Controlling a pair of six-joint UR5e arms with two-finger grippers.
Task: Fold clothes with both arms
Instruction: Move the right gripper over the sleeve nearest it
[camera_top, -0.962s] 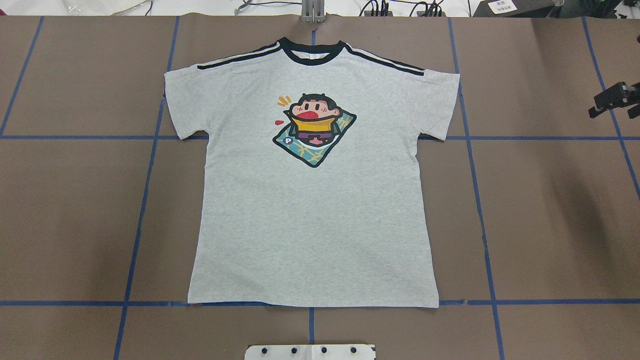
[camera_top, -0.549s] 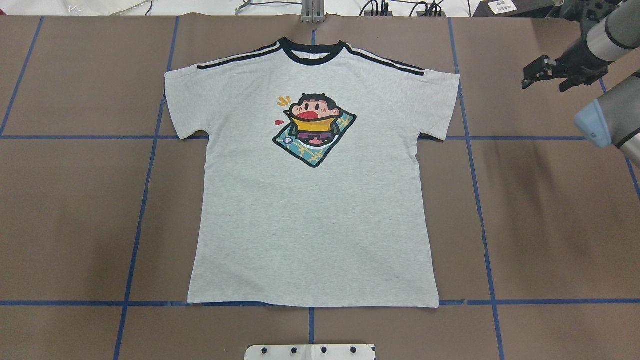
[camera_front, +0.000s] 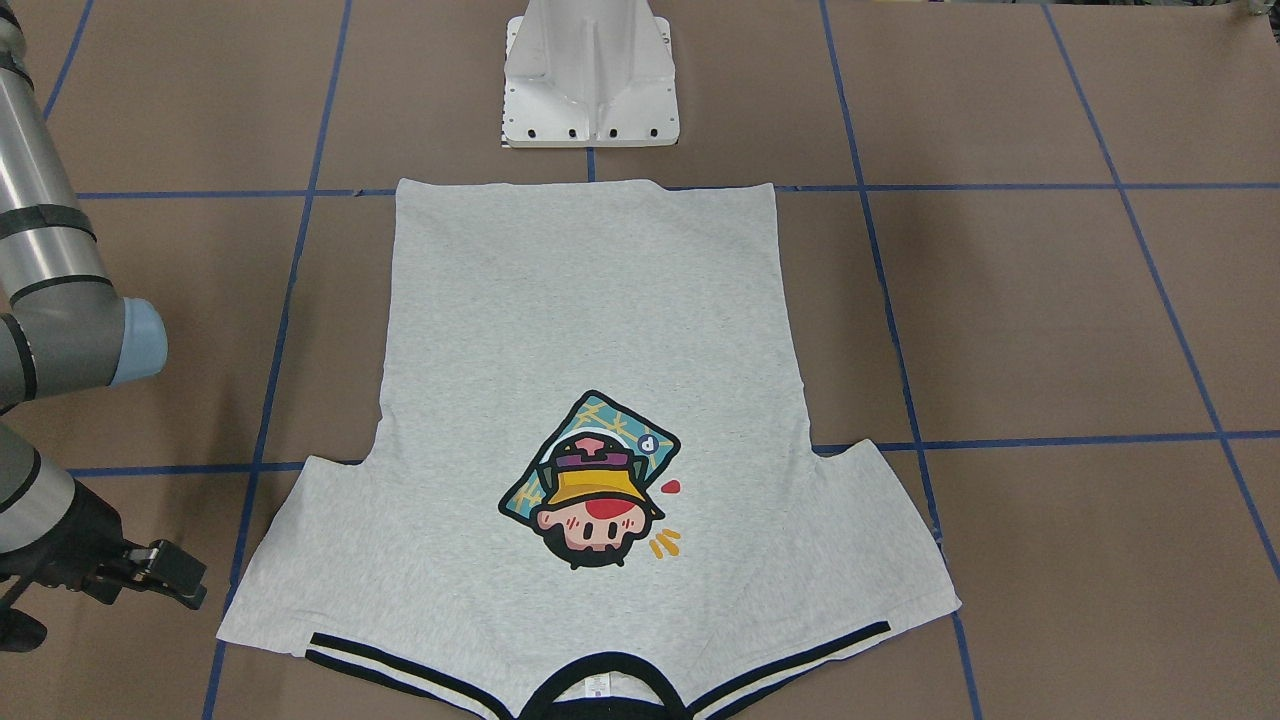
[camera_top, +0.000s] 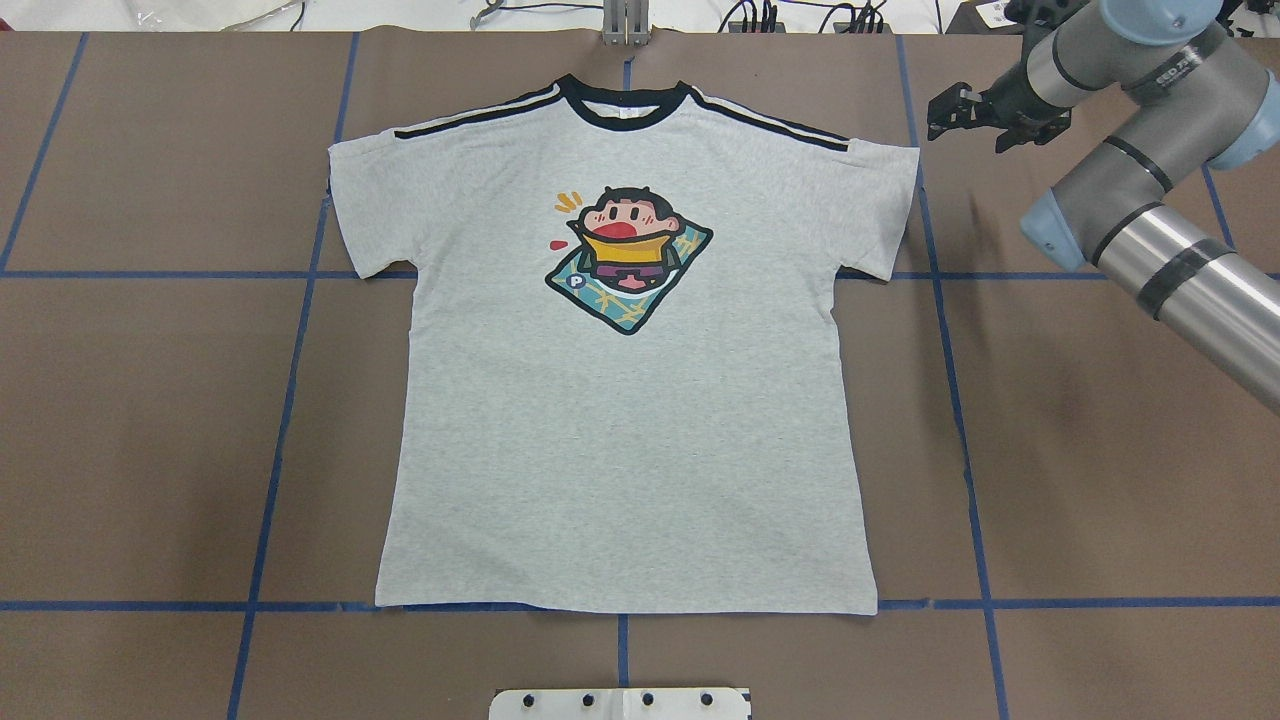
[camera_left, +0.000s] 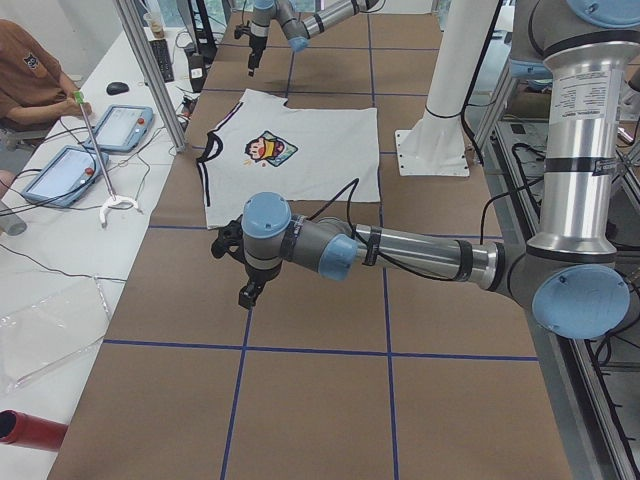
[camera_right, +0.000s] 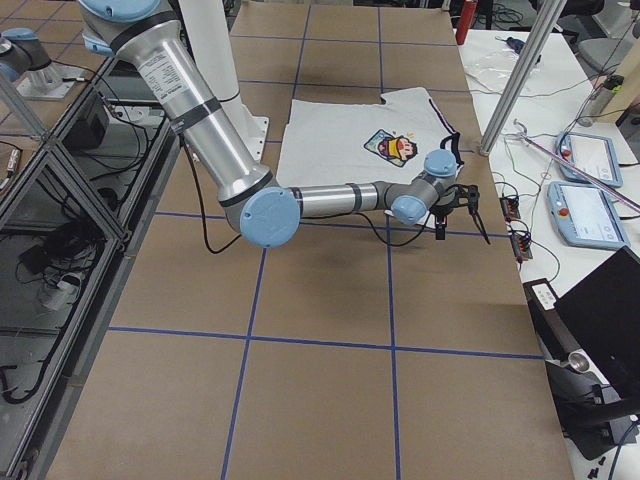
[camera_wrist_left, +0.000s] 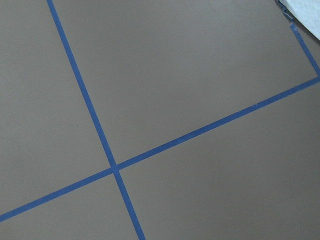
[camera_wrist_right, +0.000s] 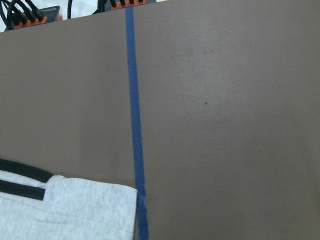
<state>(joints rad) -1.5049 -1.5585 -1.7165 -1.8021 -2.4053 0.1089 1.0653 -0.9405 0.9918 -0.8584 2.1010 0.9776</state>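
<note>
Shirt: the grey T-shirt (camera_top: 630, 450) lies flat on the brown desk (camera_top: 1100, 450), print side up. Both sleeves are spread out. The black collar (camera_top: 625, 105) is at the far edge from the robot. The hem runs along a blue tape line (camera_top: 1100, 603) just in front of the white pedestal base (camera_front: 590, 80). No folds are visible, and the cartoon print (camera_top: 628, 258) sits mid-chest.

Right arm (camera_top: 1180, 270): it reaches in from the right side of the overhead view, with its wrist turned toward the shirt. The right pincer (camera_top: 975, 115) hangs just beside the outer corner of the shirt's right sleeve (camera_top: 880, 200), at shoulder level and over bare desk. It is not touching the fabric. The right-side view shows its two fingers (camera_right: 440, 230) pointing down, spread wide with nothing between them. The right wrist camera shows the striped sleeve corner at lower left, with a tape line alongside its edge.

Left arm (camera_left: 420, 250): it shows only in the left-side view, held high over the desk. The left pincer (camera_left: 248, 295) points down at bare brown surface, off the shirt's left edge. Its jaws are wide open. The left wrist camera shows a tape crossing and a small corner of grey fabric at top right.

A seated person (camera_left: 30, 70) is at the side bench.
</note>
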